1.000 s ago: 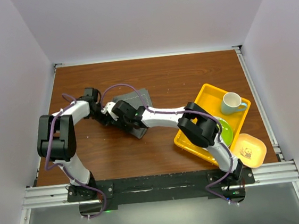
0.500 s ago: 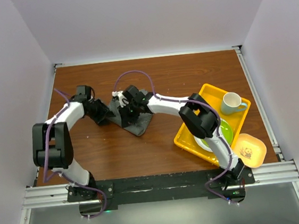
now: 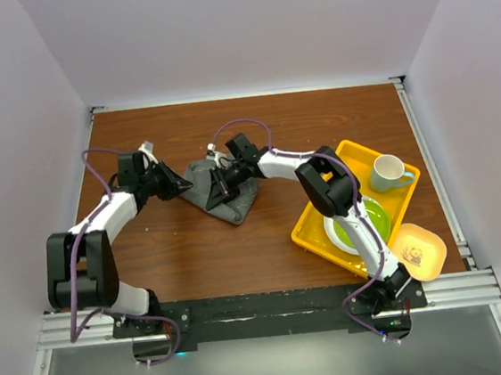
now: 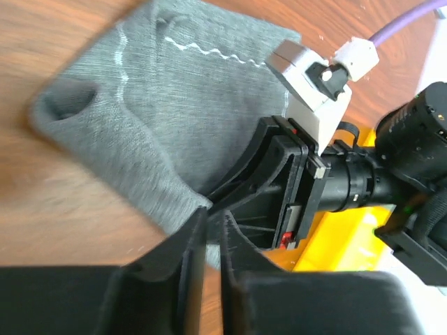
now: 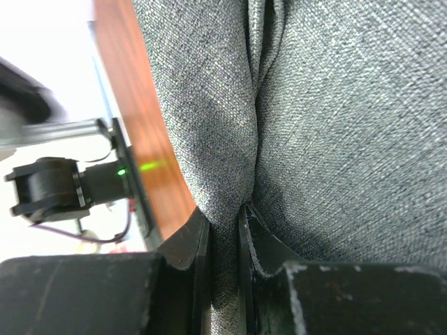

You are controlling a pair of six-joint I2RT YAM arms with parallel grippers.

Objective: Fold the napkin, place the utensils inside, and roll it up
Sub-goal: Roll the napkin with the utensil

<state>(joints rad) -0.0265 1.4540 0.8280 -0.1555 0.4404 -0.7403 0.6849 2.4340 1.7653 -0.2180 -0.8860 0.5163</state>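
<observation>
The napkin (image 3: 239, 205) is pinched tight on a fold by the right tool (image 5: 223, 218).

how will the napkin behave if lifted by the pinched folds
Probably floppy: the napkin creases softly where the right gripper pinches it. Likely to sag around the grip, as the left gripper holds none of it. Its coarse weave looks unlikely to slip.

right tool (image 4: 213, 222) nips napkin (image 4: 160, 118) fold | napkin rumpled on wooden table (image 4: 56, 209) | left arm just beside
</observation>
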